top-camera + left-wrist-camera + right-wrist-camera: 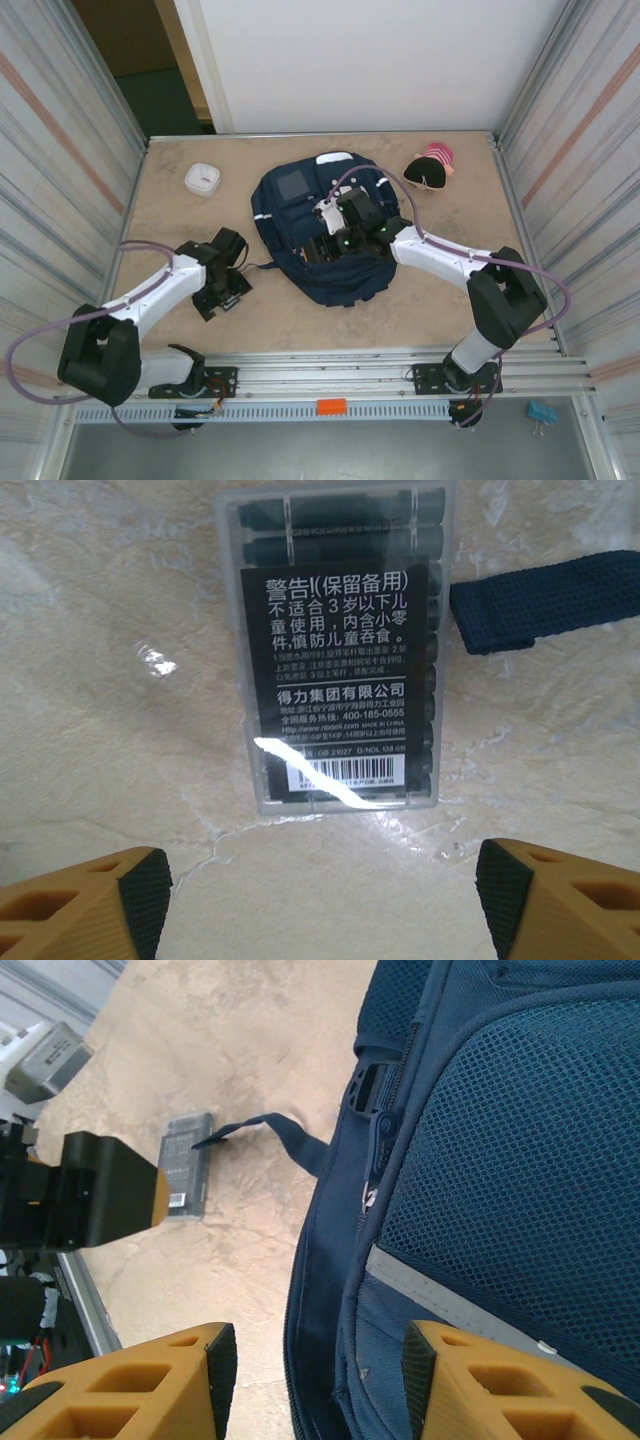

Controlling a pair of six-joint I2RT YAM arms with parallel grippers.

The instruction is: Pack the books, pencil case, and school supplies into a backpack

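Toward the far left corner of the worktop [160,210] lies the white slab [203,179], well apart from both of my arms. My left gripper [320,895] hangs low over the left half of the worktop, close to the near edge, jaws spread wide with nothing between them. Just ahead of its fingers [140,885] lies the case [335,645], flat on the bare worktop: a clear box with a black label printed in white characters and a barcode at its near end (a streak of glare crosses that end). The pads do not touch it.

Right of the case, a navy strap [545,598] trails across the worktop from the backpack [280,225], its free end just beside the case's far right corner. The backpack lies flat in the middle of the worktop, grey square pocket facing up.

My right gripper [315,1385] hovers over the backpack's left side, jaws half open and empty. Below it I see the mesh pocket [520,1160] and a zip pull [383,1138] on the side seam.

Near the far right corner sits a black and pink object [430,168]; what it is I cannot tell.
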